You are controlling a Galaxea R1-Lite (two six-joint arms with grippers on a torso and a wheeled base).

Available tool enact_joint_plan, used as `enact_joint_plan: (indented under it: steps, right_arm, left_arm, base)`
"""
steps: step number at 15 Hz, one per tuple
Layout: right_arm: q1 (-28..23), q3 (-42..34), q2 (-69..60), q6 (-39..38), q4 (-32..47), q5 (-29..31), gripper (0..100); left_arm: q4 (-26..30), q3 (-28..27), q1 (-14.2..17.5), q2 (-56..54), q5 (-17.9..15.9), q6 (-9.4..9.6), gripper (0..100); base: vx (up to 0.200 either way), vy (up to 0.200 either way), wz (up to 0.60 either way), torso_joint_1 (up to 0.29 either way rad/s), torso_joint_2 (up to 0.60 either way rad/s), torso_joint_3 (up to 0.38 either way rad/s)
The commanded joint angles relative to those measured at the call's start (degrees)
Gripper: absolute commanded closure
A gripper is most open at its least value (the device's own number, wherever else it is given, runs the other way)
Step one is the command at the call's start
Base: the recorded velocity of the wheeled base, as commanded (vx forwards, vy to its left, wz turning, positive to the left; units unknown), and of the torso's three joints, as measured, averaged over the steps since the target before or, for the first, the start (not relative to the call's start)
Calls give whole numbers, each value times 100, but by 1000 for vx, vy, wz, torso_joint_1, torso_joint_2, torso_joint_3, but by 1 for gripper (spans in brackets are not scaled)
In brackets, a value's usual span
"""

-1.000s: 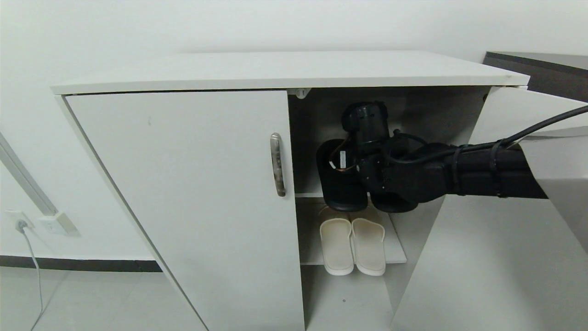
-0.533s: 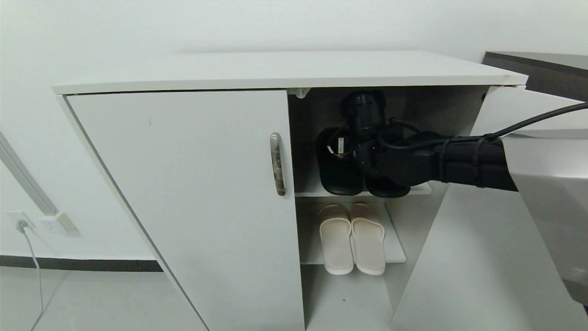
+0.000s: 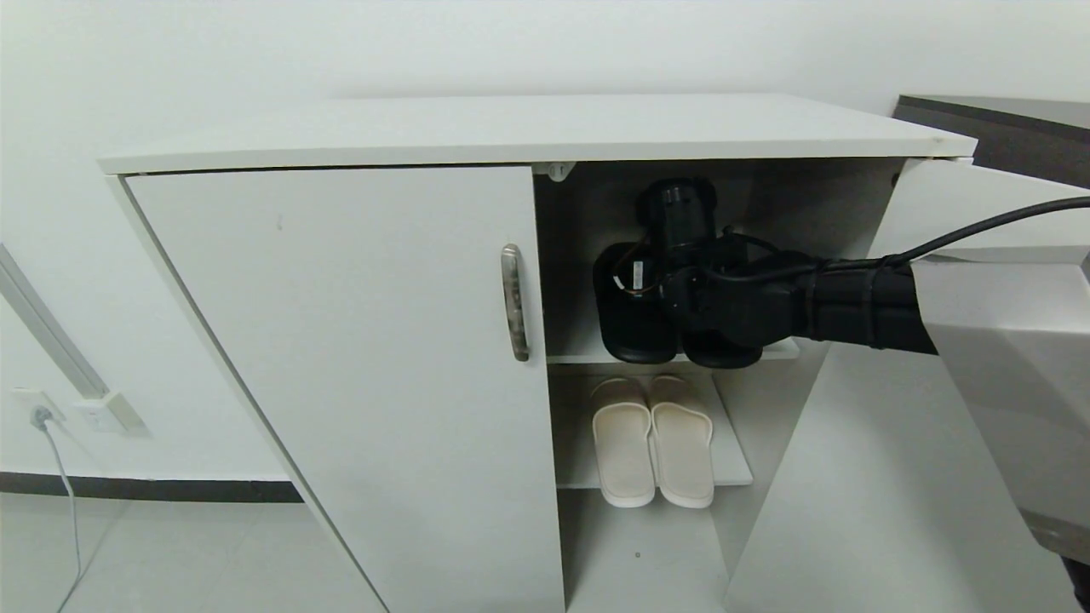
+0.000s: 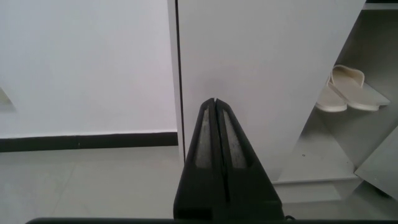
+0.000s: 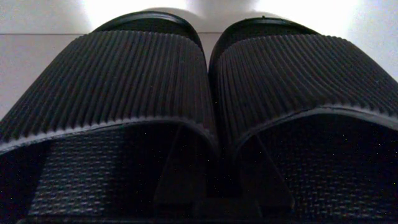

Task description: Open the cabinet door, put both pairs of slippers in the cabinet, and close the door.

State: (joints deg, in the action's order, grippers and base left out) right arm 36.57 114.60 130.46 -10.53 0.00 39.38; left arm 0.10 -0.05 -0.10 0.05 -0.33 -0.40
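White wall at the back, pale floor below with a dark skirting strip (image 3: 145, 490), wall socket (image 3: 34, 410) with a cable plugged in, low on the robot's left. Against that wall: white cabinet (image 3: 528, 128), flat top, two doors. On the robot's left, left door (image 3: 341, 358) shut, metal handle (image 3: 512, 302) upright near its inner edge. Opposite, right door (image 3: 851, 477) swung wide open toward the camera, right bay exposed with two shelves.

On the upper shelf (image 3: 569, 351): black slippers (image 3: 632, 328), side by side and touching, toes in, heels at the front edge of the board. Coming in from the right across the open bay, right arm (image 3: 851, 306), wrist above the pair. Low at the seam between the two ribbed straps, right end effector (image 5: 214, 186), deep in shadow; can't tell whether clamped on the pair or loose.

On the lower shelf (image 3: 732, 464): cream slippers (image 3: 653, 443), side by side and touching, toes in, heels hanging a little past the front edge, directly below the black pair.

Out in front of the shut door, left end effector (image 4: 215, 106), jaws pressed flat together, gripping nothing, well apart from both pairs. Past it, same cream pair on its shelf in the open bay.

Both pairs inside the cabinet, right door not yet closed
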Motion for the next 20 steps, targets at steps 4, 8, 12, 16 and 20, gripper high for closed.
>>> enact_joint_plan:
  steps: [4, 8, 12, 16, 20]
  right_arm:
    - [8, -17, 14, -1, 0, 0, 0]
    - [-1, -96, -56, -19, 53, 0, 0]
    - [61, -676, -460, -63, 9, 0, 0]
    - [280, -1546, -1111, -283, -18, 0, 0]
    - [676, -2706, -1990, -362, -290, -9, 0]
  left_arm:
    - [-1, 5, 1, 4, 7, -13, 100]
    - [-1, 5, 1, 4, 7, -13, 100]
    - [-1, 5, 1, 4, 7, -13, 100]
    - [-1, 5, 1, 4, 7, -13, 100]
    - [-1, 5, 1, 4, 7, -13, 100]
  base:
    - [0, 0, 0, 0, 0, 0]
    - [0, 0, 0, 0, 0, 0]
    - [0, 0, 0, 0, 0, 0]
    - [0, 0, 0, 0, 0, 0]
    - [0, 0, 0, 0, 0, 0]
